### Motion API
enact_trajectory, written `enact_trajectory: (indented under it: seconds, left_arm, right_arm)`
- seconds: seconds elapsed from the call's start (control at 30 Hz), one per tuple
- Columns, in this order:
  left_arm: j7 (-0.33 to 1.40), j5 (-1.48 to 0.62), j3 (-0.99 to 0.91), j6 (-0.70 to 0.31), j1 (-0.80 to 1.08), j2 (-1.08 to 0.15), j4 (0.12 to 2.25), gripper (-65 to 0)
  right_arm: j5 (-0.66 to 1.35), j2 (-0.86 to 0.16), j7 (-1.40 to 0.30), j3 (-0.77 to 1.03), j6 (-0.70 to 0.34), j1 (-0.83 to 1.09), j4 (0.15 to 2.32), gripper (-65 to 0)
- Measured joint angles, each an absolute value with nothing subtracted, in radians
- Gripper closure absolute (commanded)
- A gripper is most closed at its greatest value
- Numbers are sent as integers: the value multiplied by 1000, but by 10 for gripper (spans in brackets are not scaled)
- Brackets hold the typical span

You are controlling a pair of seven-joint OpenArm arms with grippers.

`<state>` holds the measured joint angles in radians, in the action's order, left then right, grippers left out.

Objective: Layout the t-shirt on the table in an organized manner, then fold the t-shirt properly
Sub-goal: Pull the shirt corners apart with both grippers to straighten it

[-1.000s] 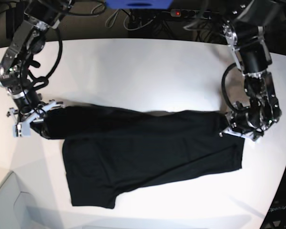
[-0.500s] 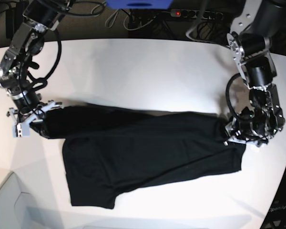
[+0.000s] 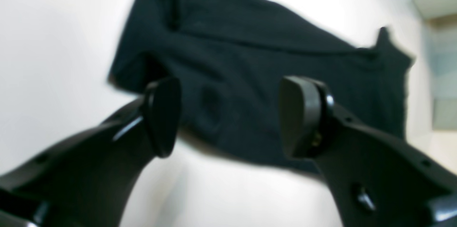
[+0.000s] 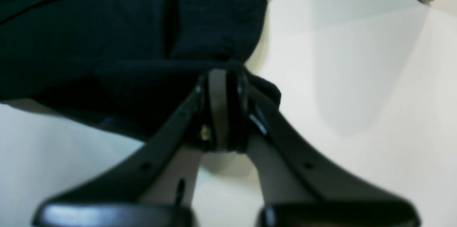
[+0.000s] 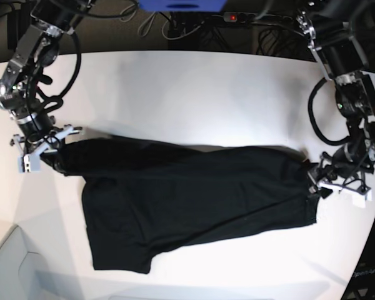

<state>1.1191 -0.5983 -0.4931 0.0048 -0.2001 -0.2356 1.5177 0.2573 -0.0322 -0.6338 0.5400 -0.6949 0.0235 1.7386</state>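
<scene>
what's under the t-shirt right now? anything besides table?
Only the white table shows around the black t-shirt, which lies mostly flat on it, with one end held up by my right gripper. Whatever the cloth covers, including any print on its underside, cannot be seen. No bulges suggest an object beneath.

I see a white tabletop [image 5: 187, 94] with a curved far edge. A black t-shirt [image 5: 194, 200] lies spread across its middle, stretched left to right, plain side up, with folds along its upper edge and bare surface all around it.
</scene>
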Motion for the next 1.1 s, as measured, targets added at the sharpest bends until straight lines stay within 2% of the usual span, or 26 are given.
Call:
enact_trajectory:
  seconds: [0.1, 0.2, 0.43, 0.57, 0.93, 1.0, 1.1]
  left_arm:
    - [1108, -570, -494, 1, -119, -231, 1599, -417]
    - [967, -482, -492, 0, -43, -230, 1616, -416]
    - [773, -333, -370, -4, -26, -228, 1489, -416]
    - [748, -303, -305, 12, -65, -235, 1372, -416]
    - [734, -311, -287, -1, -169, -233, 1280, -413]
    - [736, -311, -285, -2, -178, -233, 1260, -363]
    - [739, -307, -223, -4, -175, -243, 1251, -179]
  right_arm:
    - [255, -29, -636, 539, -695, 31, 1739, 0]
    - [267, -28, -628, 536, -695, 50, 1739, 0]
    - [260, -14, -628, 535, -695, 64, 1739, 0]
    - [259, -17, -628, 541, -695, 67, 1739, 0]
    - [259, -15, -632, 538, -695, 81, 1739, 0]
    - [260, -17, -628, 538, -695, 80, 1739, 0]
    - [259, -17, -630, 541, -695, 81, 1739, 0]
